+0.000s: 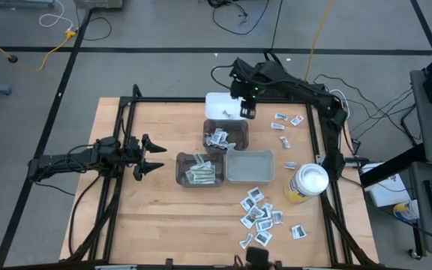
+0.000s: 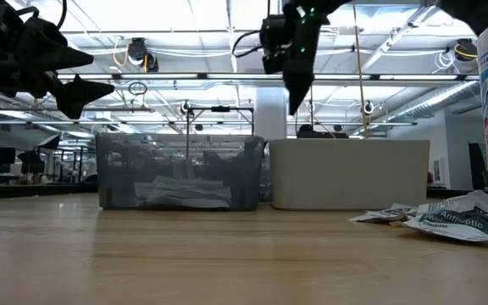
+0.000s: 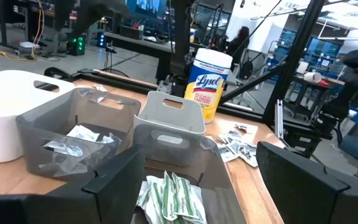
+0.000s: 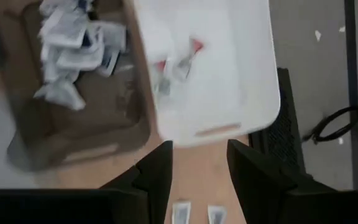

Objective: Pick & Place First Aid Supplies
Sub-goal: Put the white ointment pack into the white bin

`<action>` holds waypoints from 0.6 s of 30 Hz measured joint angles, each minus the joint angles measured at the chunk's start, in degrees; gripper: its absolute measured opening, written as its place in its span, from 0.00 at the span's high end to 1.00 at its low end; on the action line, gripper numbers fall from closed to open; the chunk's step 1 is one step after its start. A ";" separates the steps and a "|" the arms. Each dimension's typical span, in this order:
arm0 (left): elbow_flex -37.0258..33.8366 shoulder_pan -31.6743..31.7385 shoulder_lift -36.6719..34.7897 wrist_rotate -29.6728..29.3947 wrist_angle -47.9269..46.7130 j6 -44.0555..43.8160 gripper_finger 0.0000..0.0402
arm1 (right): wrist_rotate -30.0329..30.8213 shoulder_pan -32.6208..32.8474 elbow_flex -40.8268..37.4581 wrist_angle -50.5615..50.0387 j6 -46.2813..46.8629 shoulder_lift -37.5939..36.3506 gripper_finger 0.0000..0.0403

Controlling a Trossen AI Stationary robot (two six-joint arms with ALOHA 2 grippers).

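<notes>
— Dark jaws of the right gripper [image 4: 197,171] stand part-open with nothing between them, hanging over the near rim of the white bin [image 4: 253,74]. Agreed?

— Agreed. A few red-marked packets [image 4: 176,65] already lie inside that bin, so I judge a drop there is just done.

— And the left gripper [image 1: 150,156]?

— Waiting at the left of the counter [image 1: 156,217], raised, jaws wide and empty, facing the bins.

— What else is sorted?

— The dark bin [image 1: 226,139] beside the white one holds square sachets; another dark bin [image 1: 199,171] holds green-striped wrappers. The pale bin [image 1: 250,166] looks empty.

— What's left?

— Plenty. A cluster of loose sachets [image 1: 259,214] lies near the counter's front edge, and a few small packets [image 1: 285,121] sit to the right of the white bin, behind the yellow canister [image 1: 306,184]. I'd call it roughly midway.
</notes>
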 joint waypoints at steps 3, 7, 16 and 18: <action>0.00 -0.02 -0.02 0.00 0.00 0.00 0.23 | 0.21 1.82 -2.88 -1.23 2.98 -3.01 0.64; 0.00 0.00 -0.01 0.00 0.00 0.00 0.23 | -0.02 7.38 -10.92 -1.28 6.94 -8.34 0.64; 0.00 0.00 0.00 0.02 0.00 0.00 0.23 | -0.06 26.30 -28.05 1.33 20.93 -19.32 0.64; 0.00 -0.02 0.00 0.01 0.00 0.00 0.23 | -0.06 30.86 -29.80 1.11 24.16 -20.29 0.64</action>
